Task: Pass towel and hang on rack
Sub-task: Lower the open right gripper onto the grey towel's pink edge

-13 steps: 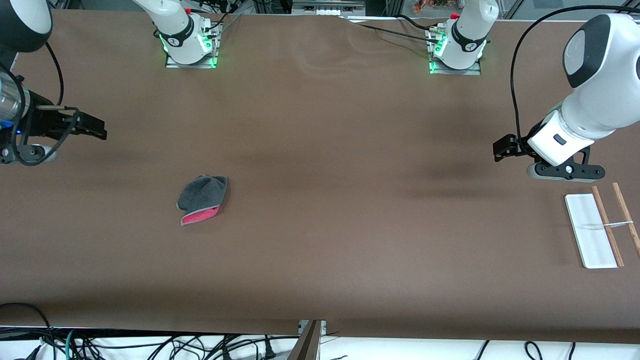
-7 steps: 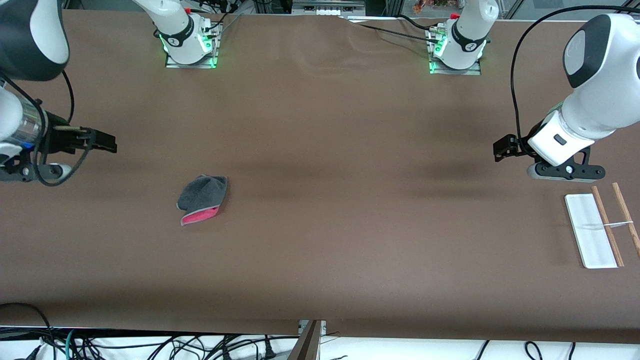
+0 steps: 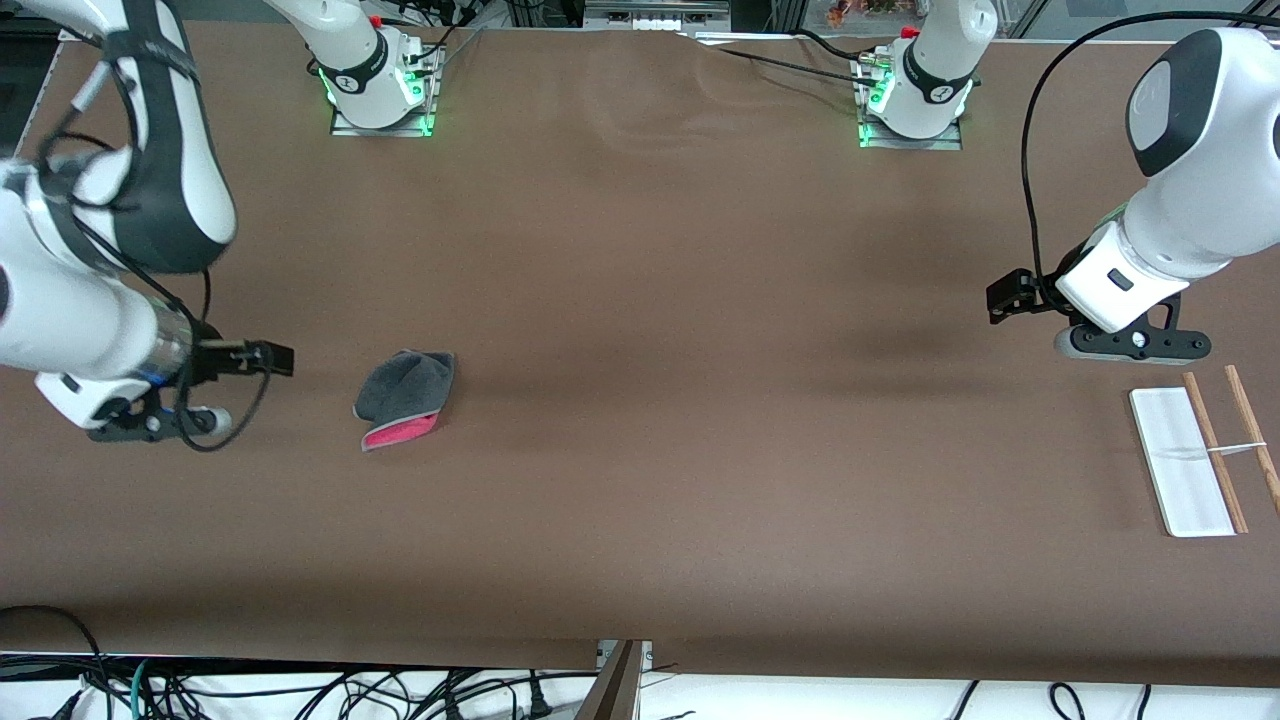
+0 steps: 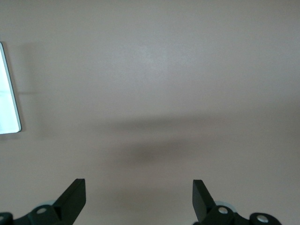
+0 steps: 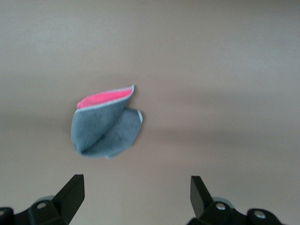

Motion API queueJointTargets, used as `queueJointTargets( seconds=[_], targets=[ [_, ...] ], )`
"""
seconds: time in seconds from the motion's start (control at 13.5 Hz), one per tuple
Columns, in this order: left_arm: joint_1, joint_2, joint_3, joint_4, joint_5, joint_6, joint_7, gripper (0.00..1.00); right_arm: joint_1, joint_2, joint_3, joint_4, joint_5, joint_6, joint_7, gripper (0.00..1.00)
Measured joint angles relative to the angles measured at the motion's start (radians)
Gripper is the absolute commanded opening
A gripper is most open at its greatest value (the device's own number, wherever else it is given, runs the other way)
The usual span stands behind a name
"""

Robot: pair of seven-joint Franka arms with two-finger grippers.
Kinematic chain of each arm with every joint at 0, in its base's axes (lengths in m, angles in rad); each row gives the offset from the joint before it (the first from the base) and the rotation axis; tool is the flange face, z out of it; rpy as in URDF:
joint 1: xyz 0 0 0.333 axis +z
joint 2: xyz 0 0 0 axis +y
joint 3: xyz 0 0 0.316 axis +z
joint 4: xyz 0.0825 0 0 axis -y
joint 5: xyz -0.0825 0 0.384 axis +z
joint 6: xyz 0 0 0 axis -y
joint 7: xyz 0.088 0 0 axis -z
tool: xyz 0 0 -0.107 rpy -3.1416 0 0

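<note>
Front view: both grippers gape — right gripper [image 3: 280, 358] beside towel [image 3: 405, 398] (rack [image 3: 1200, 455] cropped).

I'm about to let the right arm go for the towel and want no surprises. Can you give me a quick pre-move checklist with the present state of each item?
1. Right gripper open, nothing between its fingers: ok.
2. Towel lies loose on the table, touching nothing else: ok.
3. Right gripper over the towel: not ok, it hangs over bare table beside it, toward the right arm's end.
4. Left gripper open and waiting over bare table near the rack: ok.
5. Rack bare, nothing on its rods: ok.
6. Whether the rack stands upright: cannot tell.
</note>
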Motion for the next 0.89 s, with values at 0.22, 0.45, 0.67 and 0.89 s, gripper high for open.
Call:
queueJointTargets(
  seconds=[0.22, 0.45, 0.67, 0.89],
  targets=[
    [0.000, 0.001, 0.000, 0.000, 0.000, 0.000, 0.000, 1.00, 0.000, 0.108, 0.000, -0.001, 0.011, 0.106, 0.004, 1.00],
    [0.000, 0.002, 0.000, 0.001, 0.000, 0.000, 0.000, 1.00, 0.002, 0.191, 0.000, 0.000, 0.063, 0.190, 0.020, 1.00],
    [0.000, 0.003, 0.000, 0.001, 0.000, 0.000, 0.000, 1.00, 0.025, 0.239, 0.002, 0.001, 0.069, 0.261, 0.037, 1.00],
    [0.000, 0.003, 0.000, 0.001, 0.000, 0.000, 0.000, 1.00, 0.038, 0.280, 0.002, 0.001, 0.069, 0.342, 0.042, 1.00]
  ],
)
